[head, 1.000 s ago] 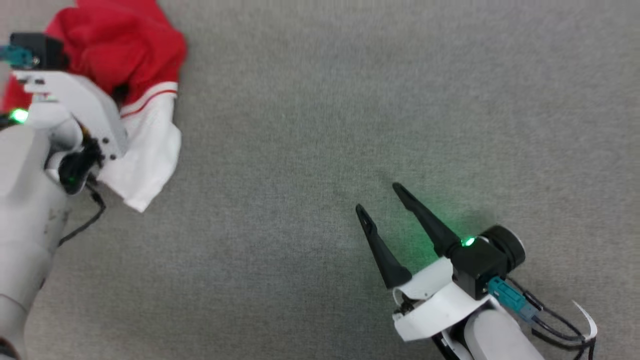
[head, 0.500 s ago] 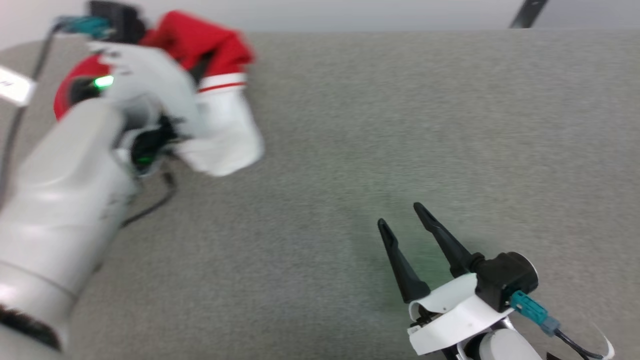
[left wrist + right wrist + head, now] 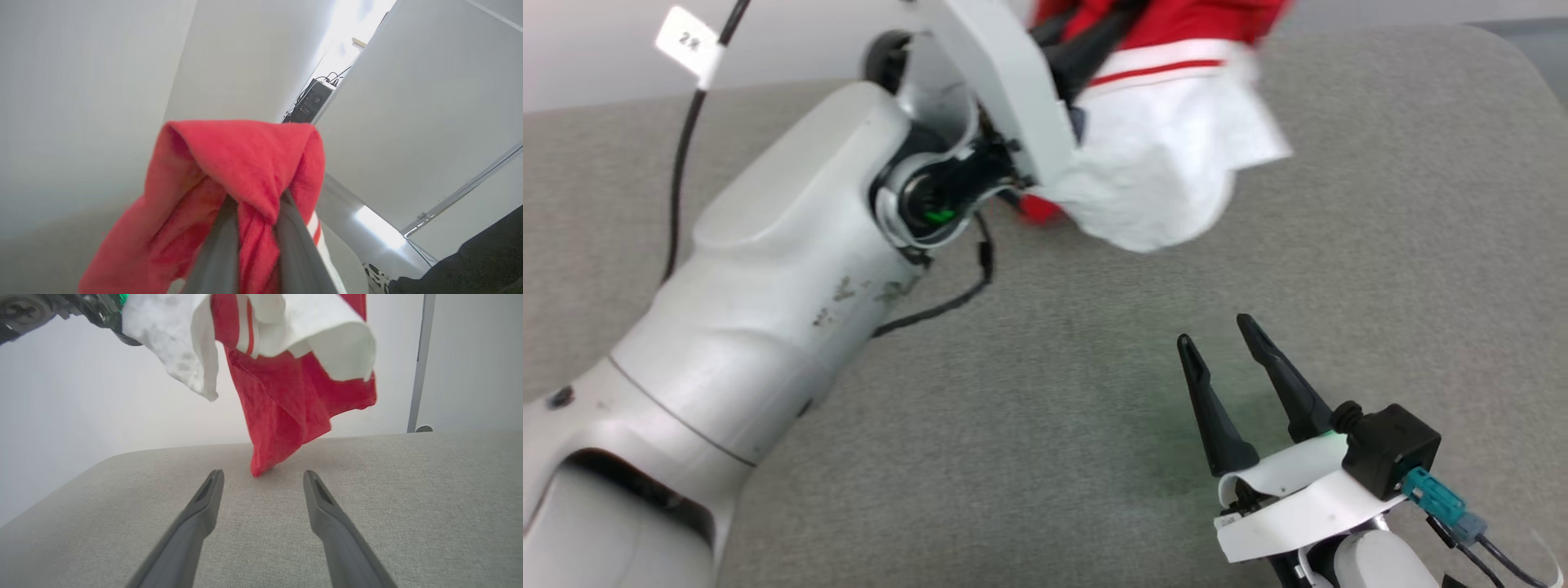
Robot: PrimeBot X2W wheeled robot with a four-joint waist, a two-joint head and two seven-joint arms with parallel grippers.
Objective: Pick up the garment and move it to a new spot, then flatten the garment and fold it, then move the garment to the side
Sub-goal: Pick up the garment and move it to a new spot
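Left gripper (image 3: 257, 198): both fingers are clenched on a bunched red fold of the garment (image 3: 286, 400). Left arm (image 3: 792, 269): the forearm runs from the lower left of the head view to its top centre, wrist raised. Garment, one item: it hangs from this grip above the grey surface (image 3: 1054, 425), and its lowest red corner reaches down to the surface just ahead of the right gripper (image 3: 262, 473). Right gripper: two fingers spread, holding nothing, low over the surface
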